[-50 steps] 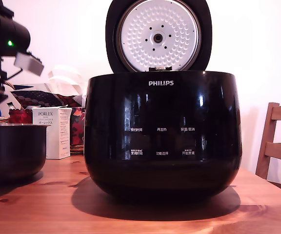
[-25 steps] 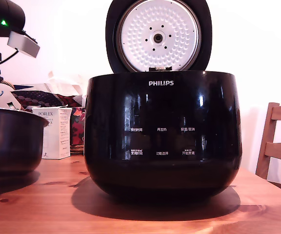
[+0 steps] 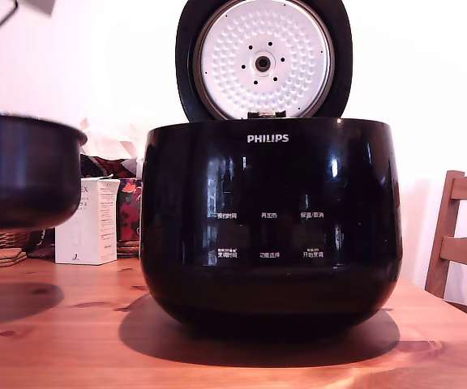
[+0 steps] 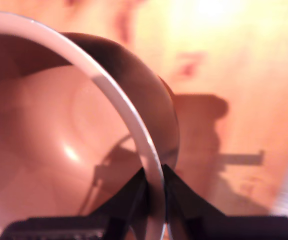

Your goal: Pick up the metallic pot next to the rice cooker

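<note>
Pot: the pot (image 3: 23, 174) hangs clear of the table (image 3: 96, 324) at the exterior view's left, well above its own shadow, beside the cooker (image 3: 270, 219) but not touching it.
Grip: the gripper (image 4: 154, 182) pinches the pot's pale rim (image 4: 126, 112), one finger inside the bowl and one outside, the jaws drawn narrow on the thin wall.
Cooker: stands on the table with its lid (image 3: 263, 58) raised, dimpled plate facing the camera.
Step in hand: judged as the lift, with the pot already airborne and the pick nearly complete.
Doing it well: a hold on one point of the rim leaves the pot's weight to one side, so a slow, straight rise should keep it from swinging or slipping; keep it level and away from the cooker's side.
Hidden: the exterior view cuts off the pot's left part and shows almost nothing of the arm, so the hold cannot be checked there.
Blur: the wrist view is soft and washed orange; how deep the fingers sit on the rim is hard to make out.
Behind: a white box (image 3: 87, 223) stands partly covered by the pot.
</note>
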